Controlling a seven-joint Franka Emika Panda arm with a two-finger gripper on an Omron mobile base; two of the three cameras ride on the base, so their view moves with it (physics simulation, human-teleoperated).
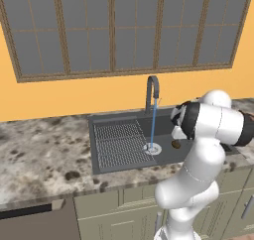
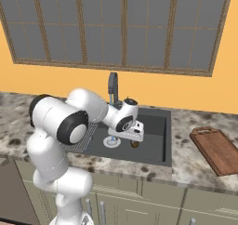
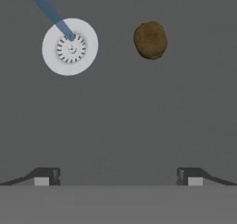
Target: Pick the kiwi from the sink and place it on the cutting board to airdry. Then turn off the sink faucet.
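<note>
Kiwi (image 3: 150,40) in sink (image 1: 119,162); beside drain (image 3: 70,46); pincer (image 3: 118,177) agape above

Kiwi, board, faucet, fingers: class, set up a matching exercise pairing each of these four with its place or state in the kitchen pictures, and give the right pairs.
Column one:
1. kiwi
2. board
3. faucet
4. fingers

Column two:
A. running, water falling on the drain
B. spread wide, holding nothing
C. on the sink floor beside the drain
D. bare, on the counter right of the sink

Pairs: 1-C, 2-D, 3-A, 4-B
</note>
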